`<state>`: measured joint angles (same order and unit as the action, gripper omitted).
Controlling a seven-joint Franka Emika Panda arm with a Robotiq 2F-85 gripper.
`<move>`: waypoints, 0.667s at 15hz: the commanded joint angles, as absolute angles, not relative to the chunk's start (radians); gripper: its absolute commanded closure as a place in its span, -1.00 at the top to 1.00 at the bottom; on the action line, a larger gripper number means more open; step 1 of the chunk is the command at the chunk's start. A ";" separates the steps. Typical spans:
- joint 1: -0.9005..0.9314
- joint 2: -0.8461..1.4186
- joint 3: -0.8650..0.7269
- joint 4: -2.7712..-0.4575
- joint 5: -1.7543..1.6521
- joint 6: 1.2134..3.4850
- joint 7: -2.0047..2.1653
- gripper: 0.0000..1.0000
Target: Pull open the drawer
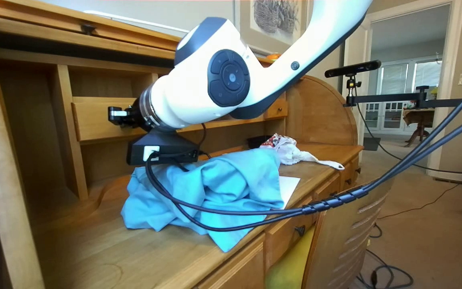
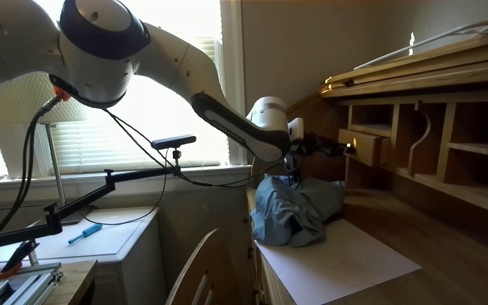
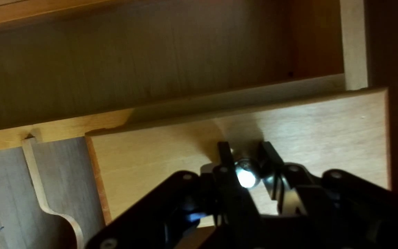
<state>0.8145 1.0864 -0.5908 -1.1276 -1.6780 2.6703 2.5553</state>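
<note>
At the far left of an exterior view, a pale textured lampshade [image 2: 13,103] stands before a window with white blinds [image 2: 91,154]. Just right of it and lower, a blue screwdriver-shaped tool [image 2: 92,230] lies on a white cabinet [image 2: 112,239], and a black jointed bracket [image 2: 84,202] carries a bar-shaped camera [image 2: 174,141] above. The robot arm [image 2: 176,59] reaches over all this toward the right. Near the middle, a slotted wooden chair back [image 2: 210,262] rises beside the roll-top desk [image 2: 443,241]. At the far end of the desk top, a crumpled light-blue cloth [image 2: 282,212] lies over part of a white paper sheet [image 2: 341,269]. Above the cloth, the gripper [image 3: 245,150] is at the small oak drawer [image 2: 364,148], which sits at the far end of the row of pigeonholes [image 2: 446,140]. The gripper's jaws are clamped on the round knob [image 3: 246,174] at the middle of the drawer front (in the wrist view one black finger [image 3: 225,155] stands on either side, and the knob's face is white with glare). The drawer stands partly out of its slot, one side panel [image 2: 384,152] showing behind the front. Farther right come a scroll-edged divider [image 2: 411,163] and open compartments split by a pale shelf [image 2: 481,149].
</note>
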 commanded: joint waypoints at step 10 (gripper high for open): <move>0.902 1.110 -0.637 -1.169 -1.819 2.640 2.640 -0.88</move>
